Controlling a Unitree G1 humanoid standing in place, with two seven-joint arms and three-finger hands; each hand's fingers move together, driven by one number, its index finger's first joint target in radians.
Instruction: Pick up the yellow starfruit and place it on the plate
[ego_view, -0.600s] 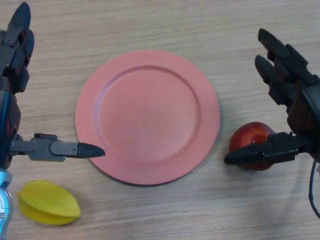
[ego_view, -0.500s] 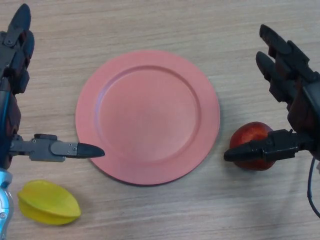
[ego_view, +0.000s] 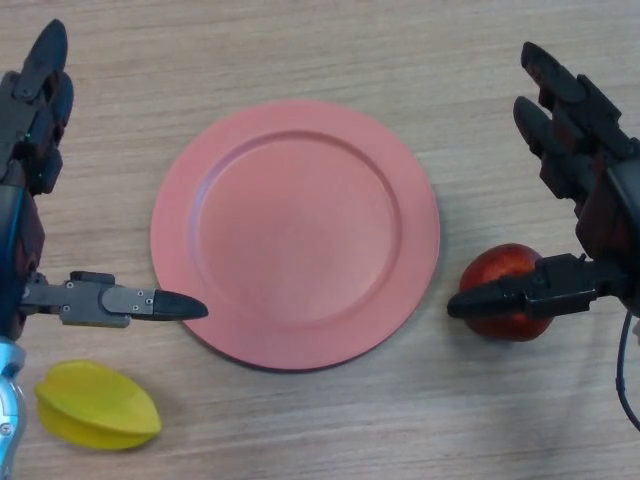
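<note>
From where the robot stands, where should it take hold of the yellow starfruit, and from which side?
Probably across the yellow starfruit's broad middle, coming down from above with the left hand, which is nearest. It lies flat on the table, long axis left to right, its pointed end facing right.

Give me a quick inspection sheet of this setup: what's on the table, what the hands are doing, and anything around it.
Surface: wooden table, light grain.
Job's things: yellow starfruit lying near the front left corner, apart from the plate; pink plate in the middle, nothing on it.
Clutter: red apple right of the plate, not touching it.
Hands: left hand at the left edge, fingers straight, thumb pointing toward the plate, above the starfruit in the view; right hand at the right edge, fingers straight, thumb lying across the apple in the view.
Cables: a black one at the right edge, below the right hand in the view.
Surroundings: nothing seen beyond the table.
</note>
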